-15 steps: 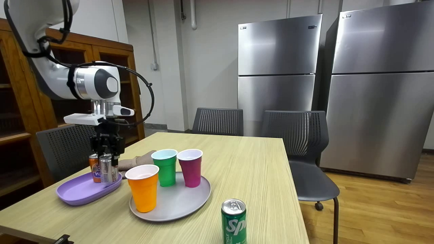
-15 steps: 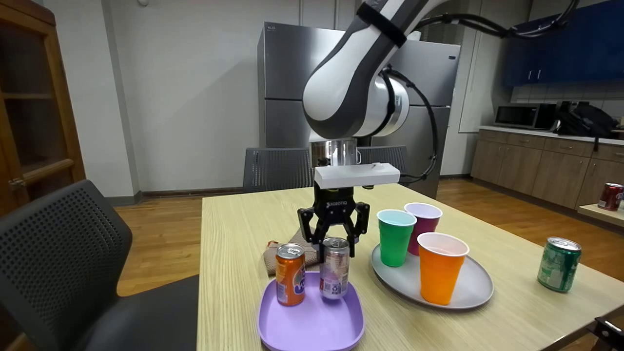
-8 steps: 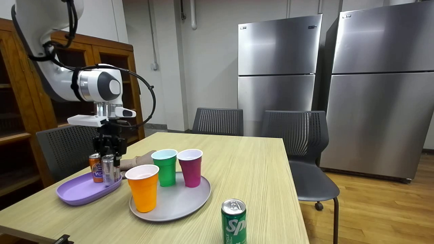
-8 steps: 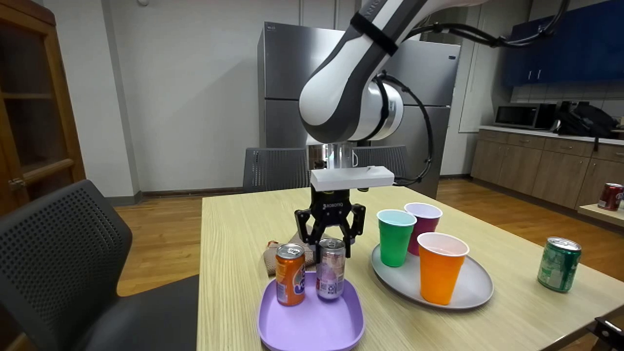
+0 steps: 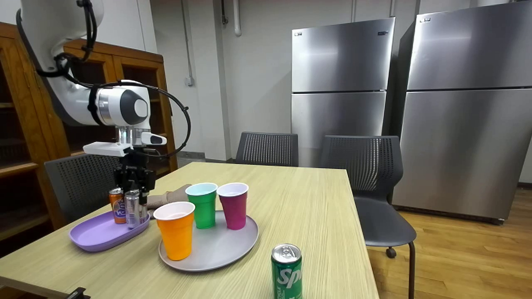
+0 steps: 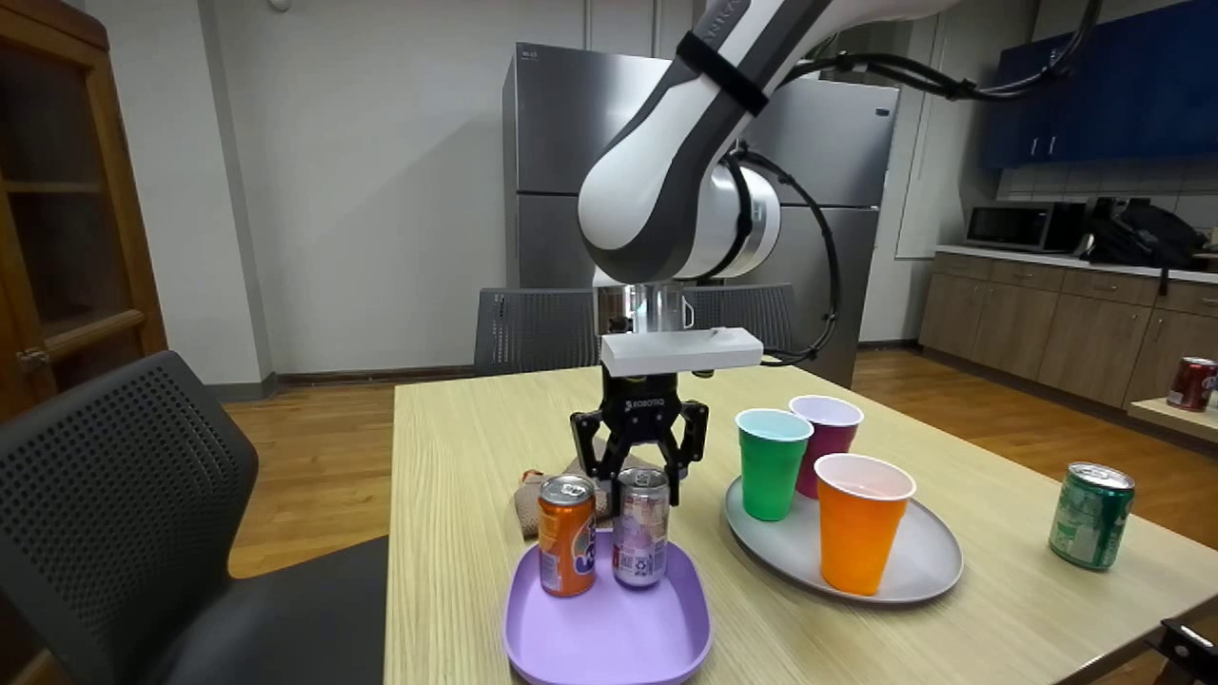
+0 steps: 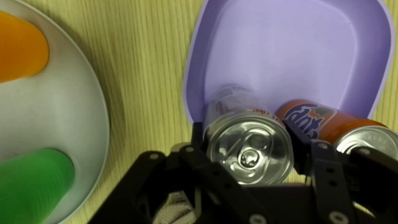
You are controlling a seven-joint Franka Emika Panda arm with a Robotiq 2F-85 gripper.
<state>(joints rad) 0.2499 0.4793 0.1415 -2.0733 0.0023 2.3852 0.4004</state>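
Closely, an orange can point(image 6: 567, 542) crowds the claw point(image 6: 646, 498), part-spread and gripping a silver can point(image 6: 641, 535).

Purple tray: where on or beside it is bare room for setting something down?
Crowded: the end of the purple tray where the pincer brackets the silver can, close to the orange can. Bare: the tray floor from there to the opposite rim, and a strip of table between tray and gray plate.

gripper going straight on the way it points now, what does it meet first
The gripper points down with its jaws closed on the silver can, so the purple tray under that can would likely come first; whether can and tray touch now is unclear.
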